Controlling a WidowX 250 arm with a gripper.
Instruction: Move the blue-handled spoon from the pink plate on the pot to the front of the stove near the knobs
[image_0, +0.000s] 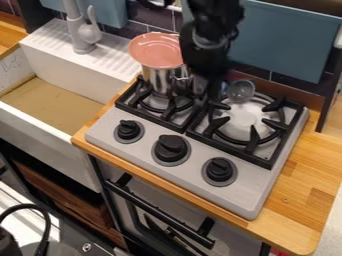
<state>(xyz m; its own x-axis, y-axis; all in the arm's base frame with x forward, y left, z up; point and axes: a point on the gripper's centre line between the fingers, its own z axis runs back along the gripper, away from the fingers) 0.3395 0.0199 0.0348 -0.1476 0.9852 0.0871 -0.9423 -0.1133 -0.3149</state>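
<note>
One metal pot (156, 80), with a pink plate (156, 49) on its top, stands on the stove (257, 197), at the burner nearer the sink (48, 145). Gripper (208, 92) hangs between pot and a round, see-through thing (241, 90) (how open its jaws are, or if they hold something, I cannot tell).

"Where's that camera looking from?"

"Up above the front of the stove (257, 175), slanting down over the tabletop (300, 175)."

"And facing?"

"The tiled wall (137, 30) behind, turned a little toward the sink (40, 132)."

"Is it close?"

"Fairly near, I'd say: the whole stove fits in the middle, while the sink runs off the left edge"
</note>
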